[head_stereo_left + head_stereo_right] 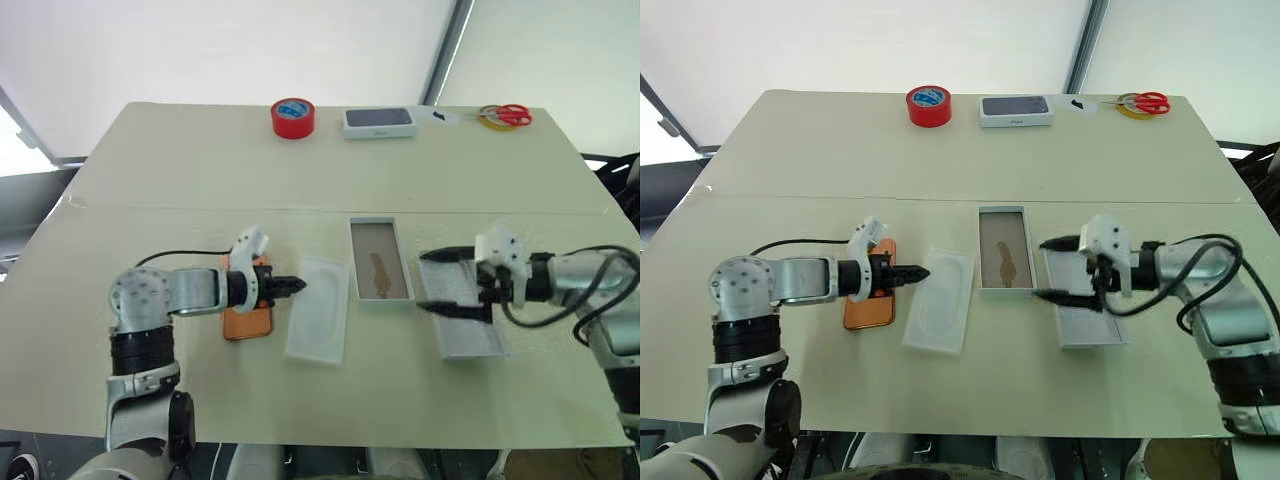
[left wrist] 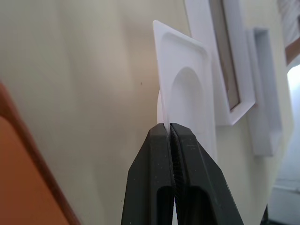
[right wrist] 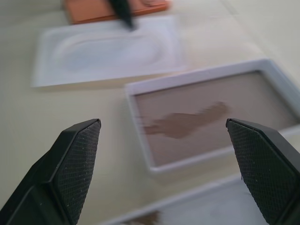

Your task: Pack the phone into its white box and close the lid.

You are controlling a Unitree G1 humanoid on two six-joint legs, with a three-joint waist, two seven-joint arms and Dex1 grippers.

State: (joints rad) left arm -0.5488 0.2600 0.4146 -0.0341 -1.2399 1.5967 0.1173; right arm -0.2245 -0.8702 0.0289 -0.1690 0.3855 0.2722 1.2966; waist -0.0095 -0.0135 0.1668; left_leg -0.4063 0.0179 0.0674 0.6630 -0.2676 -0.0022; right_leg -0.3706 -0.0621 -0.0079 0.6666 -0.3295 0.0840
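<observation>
No lettering legible — the closed box's [image 1: 379, 122] side mark is too small

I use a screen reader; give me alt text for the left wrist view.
The left gripper, shut, pinches the edge of the white insert over the table. Beyond the insert lie the white box and then the lid; the orange phone shows at one corner.
</observation>
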